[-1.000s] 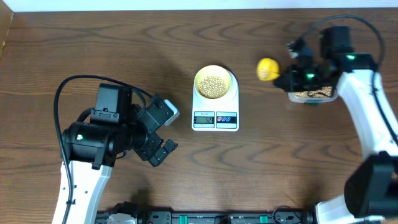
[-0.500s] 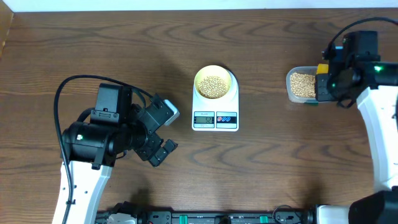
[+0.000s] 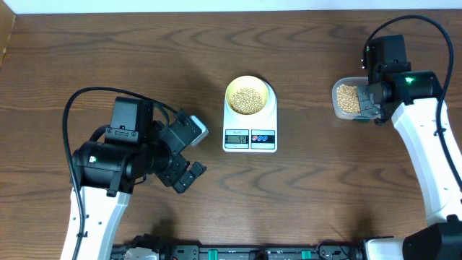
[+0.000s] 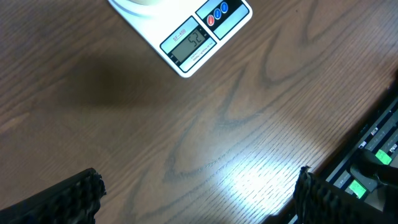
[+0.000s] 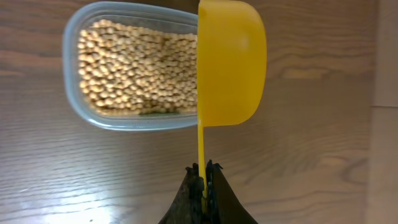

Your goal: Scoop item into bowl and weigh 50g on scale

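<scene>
The pale yellow bowl (image 3: 250, 88) stands on the white scale (image 3: 250, 137) and holds a layer of tan beans (image 3: 250, 100). The scale's front edge and lit display show at the top of the left wrist view (image 4: 193, 40). My right gripper (image 5: 202, 177) is shut on the thin handle of a yellow scoop (image 5: 230, 62). The scoop is turned on edge at the right end of a clear tub (image 5: 71, 43) of beans (image 5: 130, 71). In the overhead view the right gripper (image 3: 375, 101) covers the scoop. My left gripper (image 3: 189, 173) is open and empty, left of the scale, also seen in its wrist view (image 4: 196, 196).
The clear tub (image 3: 338, 108) sits at the right, level with the scale. A black equipment rail with cables (image 4: 373, 168) runs along the table's front edge. A pale strip (image 5: 387, 93) borders the wood to the right of the scoop.
My right arm has swung back from between the scale and the tub to the tub's right end. The yellow scoop, in plain sight one second ago, is now under the wrist. The left arm has not moved.
</scene>
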### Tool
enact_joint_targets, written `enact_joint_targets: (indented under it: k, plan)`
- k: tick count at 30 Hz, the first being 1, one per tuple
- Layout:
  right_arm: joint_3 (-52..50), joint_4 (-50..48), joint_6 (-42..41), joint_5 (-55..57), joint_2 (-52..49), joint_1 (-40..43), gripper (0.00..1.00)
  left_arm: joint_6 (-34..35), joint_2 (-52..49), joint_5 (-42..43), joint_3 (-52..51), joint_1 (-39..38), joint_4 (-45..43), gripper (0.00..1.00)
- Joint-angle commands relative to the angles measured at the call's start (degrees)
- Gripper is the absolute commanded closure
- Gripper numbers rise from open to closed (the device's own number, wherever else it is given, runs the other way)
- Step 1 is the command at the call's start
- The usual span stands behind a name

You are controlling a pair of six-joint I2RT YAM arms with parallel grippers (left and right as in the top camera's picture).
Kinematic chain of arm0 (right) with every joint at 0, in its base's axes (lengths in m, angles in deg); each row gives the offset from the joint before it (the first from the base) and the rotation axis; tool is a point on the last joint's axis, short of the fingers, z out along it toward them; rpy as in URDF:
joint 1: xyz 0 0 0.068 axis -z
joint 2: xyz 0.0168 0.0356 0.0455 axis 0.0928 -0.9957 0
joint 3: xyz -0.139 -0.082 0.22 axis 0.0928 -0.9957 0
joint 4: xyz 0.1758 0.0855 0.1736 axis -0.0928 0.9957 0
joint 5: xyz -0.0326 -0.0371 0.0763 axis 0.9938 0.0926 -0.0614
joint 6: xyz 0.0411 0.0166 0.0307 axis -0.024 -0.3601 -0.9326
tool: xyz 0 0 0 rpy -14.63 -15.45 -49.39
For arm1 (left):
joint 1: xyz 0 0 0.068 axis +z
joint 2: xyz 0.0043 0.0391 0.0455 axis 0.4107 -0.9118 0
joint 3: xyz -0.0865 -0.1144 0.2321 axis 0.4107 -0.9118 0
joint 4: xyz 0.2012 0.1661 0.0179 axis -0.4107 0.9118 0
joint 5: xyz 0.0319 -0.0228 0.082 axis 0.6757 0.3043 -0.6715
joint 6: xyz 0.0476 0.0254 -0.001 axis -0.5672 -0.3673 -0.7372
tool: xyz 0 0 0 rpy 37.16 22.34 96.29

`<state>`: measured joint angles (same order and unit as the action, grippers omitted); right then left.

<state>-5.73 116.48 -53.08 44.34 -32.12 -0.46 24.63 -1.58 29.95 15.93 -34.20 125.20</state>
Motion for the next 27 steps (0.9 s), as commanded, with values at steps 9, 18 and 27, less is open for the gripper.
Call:
enact_joint_targets:
  k: [9,18,27]
  plan:
    - [-0.3,-18.9,7.6,-37.9,-0.1,-4.2,0.99,-0.6,0.3,0.9,0.7,0.2,0.2,0.00]
    - [-0.3,-26.6,15.9,-41.7,-6.8,-15.8,0.99,-0.6,0.3,0.9,0.7,0.2,0.2,0.00]
    - [-0.3,-27.8,24.7,-41.1,-13.9,-20.9,0.99,-0.6,0.3,0.9,0.7,0.2,0.2,0.00]
